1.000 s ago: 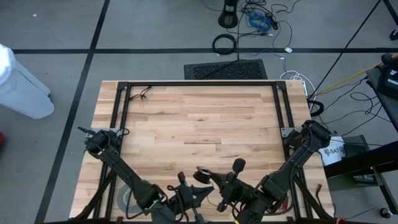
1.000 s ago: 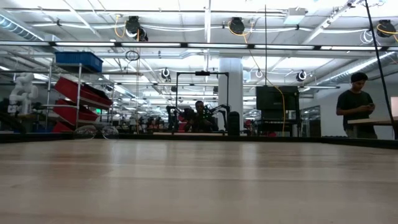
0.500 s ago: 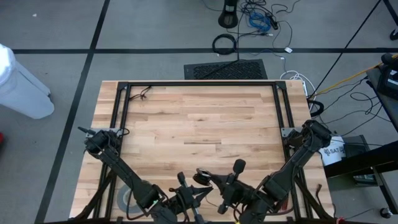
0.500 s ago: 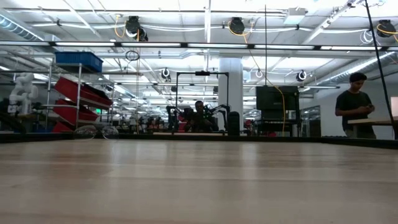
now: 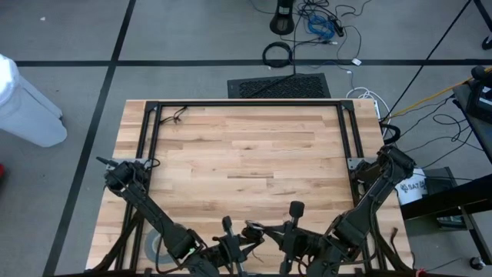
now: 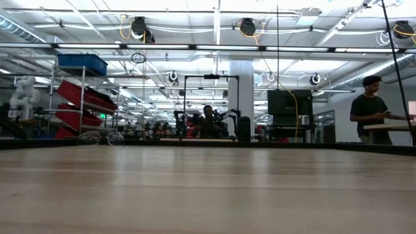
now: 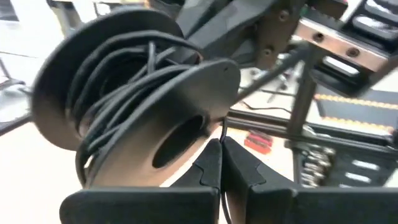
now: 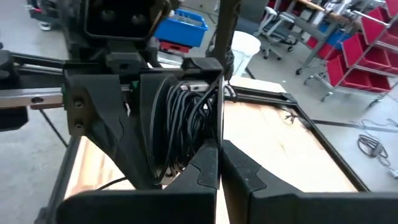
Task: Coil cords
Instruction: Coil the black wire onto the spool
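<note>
Two grippers meet at the near edge of the table (image 5: 246, 154), close to each other. The left gripper (image 7: 222, 167) has its fingers pressed together on a thin dark wire, just beside the black spool (image 7: 134, 93). The right gripper (image 8: 219, 163) also has its fingers squeezed together, right next to that spool (I cannot tell if they pinch the wire). The cords (image 8: 186, 118) are wound in loose loops around the spool, between its two round sides. A grey tape roll (image 5: 156, 245) lies under the left arm. A person (image 6: 370, 109) stands far back in the room.
</note>
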Tool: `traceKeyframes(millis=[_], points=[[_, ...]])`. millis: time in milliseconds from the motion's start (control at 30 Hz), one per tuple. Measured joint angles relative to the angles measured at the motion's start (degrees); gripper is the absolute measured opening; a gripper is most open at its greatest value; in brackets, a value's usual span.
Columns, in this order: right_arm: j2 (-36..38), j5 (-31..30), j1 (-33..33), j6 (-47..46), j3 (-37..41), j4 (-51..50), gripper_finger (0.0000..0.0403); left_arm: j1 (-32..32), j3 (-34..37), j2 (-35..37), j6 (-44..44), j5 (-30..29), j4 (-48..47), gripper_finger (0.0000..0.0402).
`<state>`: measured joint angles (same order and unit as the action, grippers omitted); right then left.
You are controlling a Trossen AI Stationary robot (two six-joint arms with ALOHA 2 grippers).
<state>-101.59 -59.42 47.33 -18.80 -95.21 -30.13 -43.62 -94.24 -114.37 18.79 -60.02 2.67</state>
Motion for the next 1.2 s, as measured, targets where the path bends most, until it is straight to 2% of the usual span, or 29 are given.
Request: traceKeyframes(millis=[133,267,567,900,1000,1067,1200], points=[[0.04,0.28,0.13,-0.01,0.01,0.00,0.0000,0.15,0.00,0.00,0.39,4.35,-0.12,0.0012],[0.84,-0.10,0.44,-0.01,0.01,0.11,0.0000,-0.19,0.00,-0.04,0.43,5.87,-0.52,0.0038],[3.54,-0.43,2.02,1.20,-0.05,0.23,0.0000,-0.79,0.07,-0.11,3.38,5.89,-0.48,0.0106],[6.03,-0.52,4.58,3.13,-0.05,0.77,0.0000,-3.45,0.07,-1.20,6.35,4.36,2.46,0.0119],[6.13,-0.26,5.51,4.74,-0.05,2.50,0.0000,-3.87,0.07,-2.95,2.60,4.37,9.50,0.0119],[6.22,-0.24,5.94,6.14,-0.05,4.12,0.0000,-3.80,0.07,-4.83,-4.41,5.03,18.50,0.0119],[7.37,1.38,6.53,9.88,-0.03,8.47,0.0000,-1.57,0.04,-9.84,-19.42,10.75,37.20,0.0119]])
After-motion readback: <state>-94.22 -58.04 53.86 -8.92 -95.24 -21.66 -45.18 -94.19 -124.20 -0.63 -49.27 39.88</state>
